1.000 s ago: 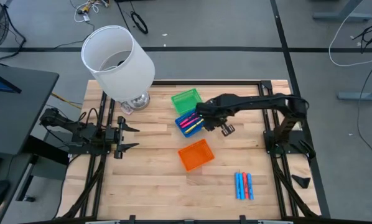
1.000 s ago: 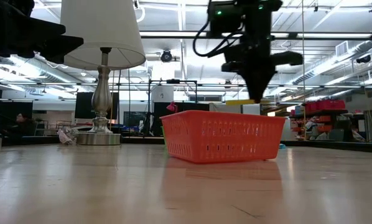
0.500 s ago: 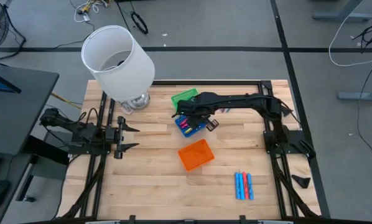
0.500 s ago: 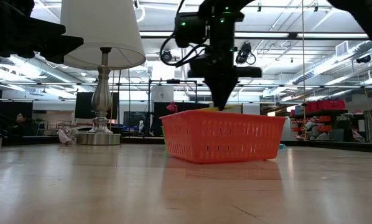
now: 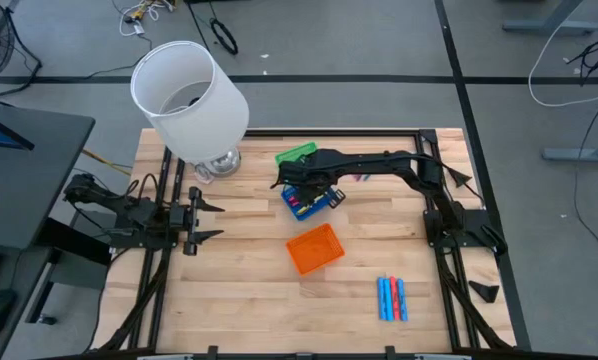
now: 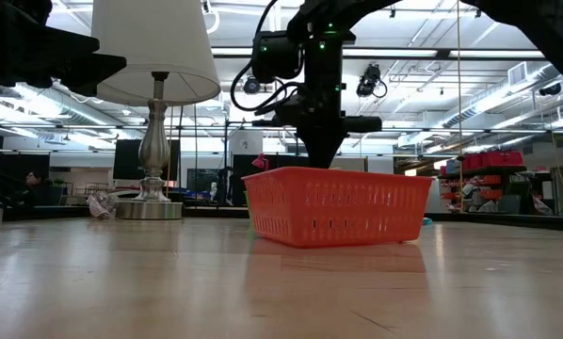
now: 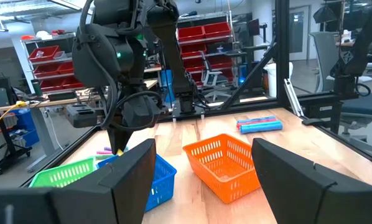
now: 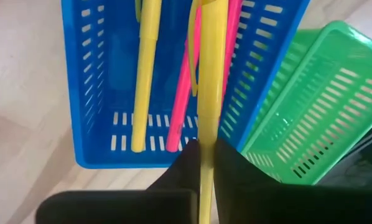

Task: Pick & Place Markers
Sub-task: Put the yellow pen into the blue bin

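I work on a pale wooden plank table (image 5: pixel 249 290) framed by dark rails, with a grey floor, loose cables and other desks around it. Across the tabletop the room opens into a workshop with ceiling strip lights and shelves of red bins.

My landmark is the blue tray (image 5: pixel 304 203), a slotted plastic basket. My right gripper (image 8: pixel 206 155) hangs directly over it, its dark fingers pressed together on a smooth yellow marker (image 8: pixel 211 74) that points down into the tray. More markers (image 8: pixel 144 68) lie inside the blue tray, yellow and pink, long and thin. A green tray (image 5: pixel 295 155) of the same latticed plastic sits touching the blue tray on the lamp side, partly hidden under my right arm in the high view. An orange tray (image 5: pixel 315 249) stands near the blue tray, toward the table's front. Well apart from the blue tray, by the front right corner, a small row of blue and red markers (image 5: pixel 392 298) lies on the bare wood.

A lamp (image 5: pixel 191 92) with a white shade and silvery base stands beyond the green tray. In the low view the orange tray blocks the blue tray entirely.

My left gripper (image 5: pixel 205 221) waits far to the left of the blue tray, fingers spread and empty.
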{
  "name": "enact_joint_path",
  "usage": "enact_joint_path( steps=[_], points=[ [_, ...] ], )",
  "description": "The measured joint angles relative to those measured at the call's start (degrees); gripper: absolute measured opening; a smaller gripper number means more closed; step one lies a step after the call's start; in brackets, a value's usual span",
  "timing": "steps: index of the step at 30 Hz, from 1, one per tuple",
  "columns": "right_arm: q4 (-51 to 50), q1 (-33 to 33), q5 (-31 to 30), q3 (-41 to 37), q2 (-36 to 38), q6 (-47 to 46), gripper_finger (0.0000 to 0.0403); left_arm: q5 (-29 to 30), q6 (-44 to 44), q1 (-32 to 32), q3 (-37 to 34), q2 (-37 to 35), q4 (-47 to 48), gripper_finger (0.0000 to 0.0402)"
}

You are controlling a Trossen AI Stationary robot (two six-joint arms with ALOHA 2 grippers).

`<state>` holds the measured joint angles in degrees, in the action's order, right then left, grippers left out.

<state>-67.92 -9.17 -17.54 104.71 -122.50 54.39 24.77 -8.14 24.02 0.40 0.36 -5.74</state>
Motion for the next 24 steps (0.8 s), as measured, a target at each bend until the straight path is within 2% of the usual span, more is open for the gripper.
enact_joint_path(
  steps=[24],
  points=[
    [6.12,0.87,-0.91,-0.02,-3.98,-2.98,0.0013,0.0,0.0,0.01,0.02,-0.01,-0.08,0.0273]
  ],
)
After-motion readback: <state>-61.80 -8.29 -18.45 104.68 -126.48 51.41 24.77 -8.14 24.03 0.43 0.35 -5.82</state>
